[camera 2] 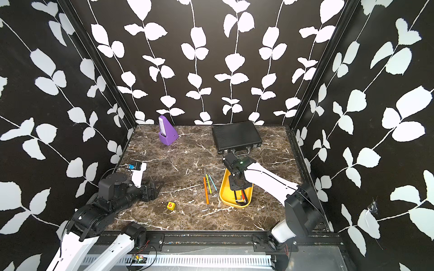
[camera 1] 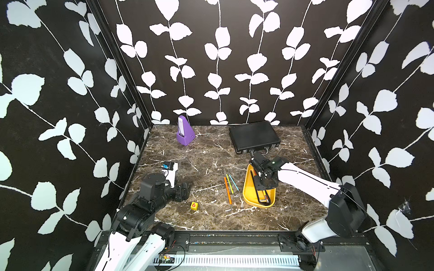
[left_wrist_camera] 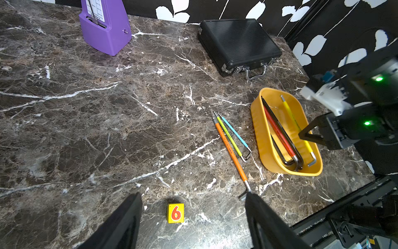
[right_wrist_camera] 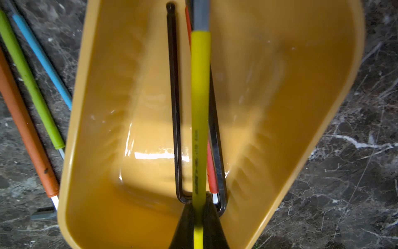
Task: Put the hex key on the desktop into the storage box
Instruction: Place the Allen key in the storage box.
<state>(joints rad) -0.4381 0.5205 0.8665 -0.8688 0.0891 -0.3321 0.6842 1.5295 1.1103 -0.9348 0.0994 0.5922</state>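
The desk [camera 1: 211,152] carries everything, and toward its right side sits the storage box [camera 1: 246,186], a shallow yellow tray. Our right gripper [right_wrist_camera: 198,212] hangs over the box, clamped on the long arm of the yellow hex key [right_wrist_camera: 200,97]. The key runs along the length of the box and, in the left wrist view, lies within its walls. We cannot tell whether its bent end rests on the floor of the box. Our left gripper [left_wrist_camera: 192,196] sits low near the desk's left front, fingers apart and holding nothing.

The step in hand, as we judge it, is the release. We should lower until the key is at or just above the floor, keeping it parallel to the long walls so that it neither bridges the rim nor tips the light tray. Two black keys [right_wrist_camera: 174,107] and a red key [right_wrist_camera: 212,172] already lie beneath it. We should let the yellow one settle on or beside them rather than press down. Then we part the jaws only as far as needed and lift straight up, so that no finger catches the rim.

On the desk just beside the box lie the orange key [left_wrist_camera: 228,148], the green key [left_wrist_camera: 229,136] and the blue key [left_wrist_camera: 234,131], side by side.
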